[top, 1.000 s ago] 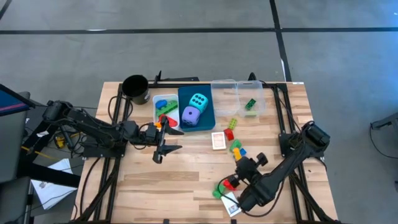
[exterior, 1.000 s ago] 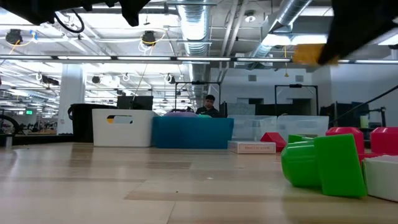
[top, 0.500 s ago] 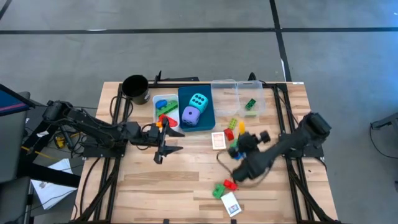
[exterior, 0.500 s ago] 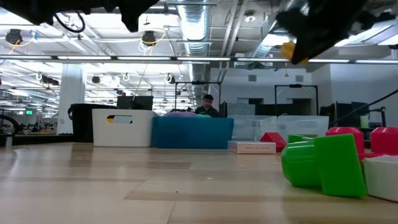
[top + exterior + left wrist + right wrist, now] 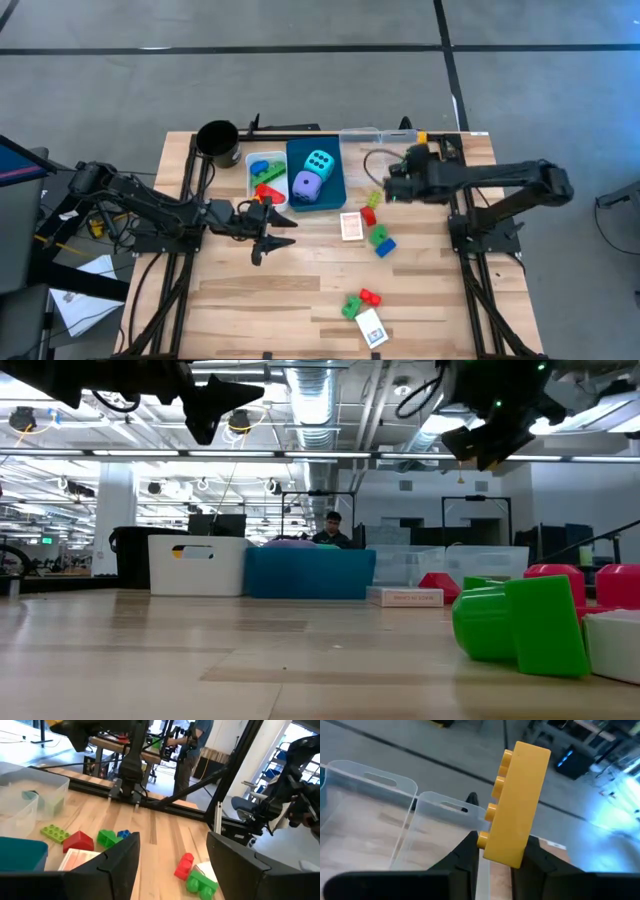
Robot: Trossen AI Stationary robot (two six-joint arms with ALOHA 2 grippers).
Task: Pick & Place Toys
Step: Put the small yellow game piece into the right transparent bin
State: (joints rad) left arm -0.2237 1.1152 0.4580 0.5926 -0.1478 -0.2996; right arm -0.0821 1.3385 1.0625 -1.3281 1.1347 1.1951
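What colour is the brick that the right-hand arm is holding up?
Yellow. The brick sits pinched in the right gripper, clearest in the right wrist view, above the clear bins.

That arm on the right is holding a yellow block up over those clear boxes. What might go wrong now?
The right gripper pinches the yellow brick only by its lower end, so it might slip or twist loose early. It hangs near the outer edge of the right-hand clear bin, so a drop could land outside it or bounce off the rim. The left gripper waits open beside the white bin, apparently clear.
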